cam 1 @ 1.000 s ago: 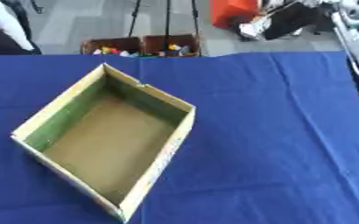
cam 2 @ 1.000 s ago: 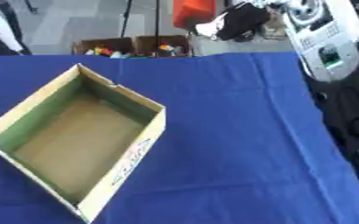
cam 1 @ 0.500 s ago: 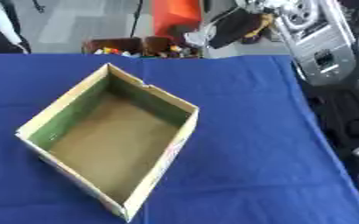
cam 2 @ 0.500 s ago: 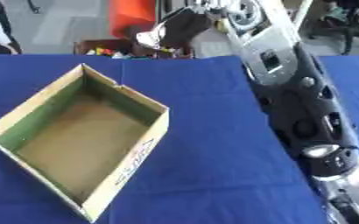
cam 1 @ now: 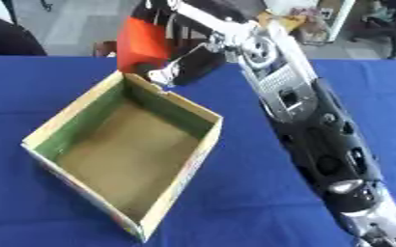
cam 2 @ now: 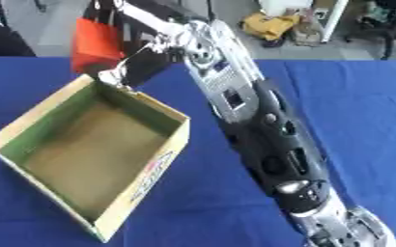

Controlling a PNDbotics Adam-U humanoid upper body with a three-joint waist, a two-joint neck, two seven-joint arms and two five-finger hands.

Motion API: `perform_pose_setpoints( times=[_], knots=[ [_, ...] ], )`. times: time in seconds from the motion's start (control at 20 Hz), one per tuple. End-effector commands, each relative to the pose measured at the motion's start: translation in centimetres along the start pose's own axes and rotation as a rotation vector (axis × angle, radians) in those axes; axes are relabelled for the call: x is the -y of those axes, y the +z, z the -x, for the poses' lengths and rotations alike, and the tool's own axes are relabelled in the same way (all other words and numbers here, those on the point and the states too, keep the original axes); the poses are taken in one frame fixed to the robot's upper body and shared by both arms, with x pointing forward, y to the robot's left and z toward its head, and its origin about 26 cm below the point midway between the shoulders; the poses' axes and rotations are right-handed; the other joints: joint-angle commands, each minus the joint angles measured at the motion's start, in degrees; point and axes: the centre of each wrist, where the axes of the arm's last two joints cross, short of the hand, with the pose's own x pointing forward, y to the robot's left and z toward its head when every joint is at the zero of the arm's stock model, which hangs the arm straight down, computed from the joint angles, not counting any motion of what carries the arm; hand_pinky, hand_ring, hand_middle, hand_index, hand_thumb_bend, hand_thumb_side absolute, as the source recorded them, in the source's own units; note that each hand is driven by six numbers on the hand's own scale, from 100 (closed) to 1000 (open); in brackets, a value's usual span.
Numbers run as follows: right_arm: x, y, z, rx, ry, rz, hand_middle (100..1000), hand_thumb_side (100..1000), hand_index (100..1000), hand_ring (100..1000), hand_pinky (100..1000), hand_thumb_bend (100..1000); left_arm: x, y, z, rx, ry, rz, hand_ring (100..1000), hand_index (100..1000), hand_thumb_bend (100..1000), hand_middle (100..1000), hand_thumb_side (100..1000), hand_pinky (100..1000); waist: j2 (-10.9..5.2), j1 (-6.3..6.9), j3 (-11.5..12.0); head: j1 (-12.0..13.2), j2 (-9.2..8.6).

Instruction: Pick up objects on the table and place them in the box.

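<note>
An open cardboard box with green inner walls lies askew on the blue tablecloth, left of centre; I see nothing inside it. My right arm stretches from the lower right up to the box's far corner. My right hand is curled on a red-orange object and holds it in the air just above and behind that far corner. In the right eye view the same red object hangs over the box's far rim. No left hand shows in either view.
The table's far edge runs behind the box. Beyond it lie a grey floor and clutter, among it a yellow thing. A dark sleeve shows at the upper left. Bare blue cloth spreads right of my arm and in front of the box.
My right arm has swung in from the right edge toward the left, carrying the red-orange object from beyond the table's far edge to the box's far corner. The box has not moved.
</note>
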Motion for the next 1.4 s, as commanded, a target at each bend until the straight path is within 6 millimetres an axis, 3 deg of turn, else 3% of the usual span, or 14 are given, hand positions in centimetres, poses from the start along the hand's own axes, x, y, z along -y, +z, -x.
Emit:
perform_pose_setpoints(
  times=[0.05,0.7,1.2,1.4],
  knots=[
    [-0.4,-0.4,-0.3,-0.011,0.011,0.004,505,214,485,578,429,260,-0.4,-0.5,-0.6,0.023,-0.017,-0.011,635,881,100,784,723,530,-2.07,-0.8,0.2,-0.3,-0.11],
    [-6.6,-1.6,0.7,-0.065,0.038,-0.181,504,190,487,576,427,206,-0.5,-0.8,-0.6,0.046,-0.008,-0.083,638,880,100,785,736,531,-1.22,-1.22,0.8,-0.8,-0.37],
    [-9.5,-2.1,1.4,-0.071,0.074,-0.281,516,173,505,582,430,169,-0.3,-1.0,-0.6,0.053,-0.005,-0.075,636,880,100,785,735,528,-0.73,-1.42,1.1,-0.8,-0.65],
    [-9.7,-2.1,1.4,-0.057,0.083,-0.298,572,198,566,613,455,252,-0.3,-1.0,-0.6,0.052,-0.004,-0.072,636,880,100,785,734,528,-0.66,-1.44,1.1,-0.8,-0.67]
  ],
)
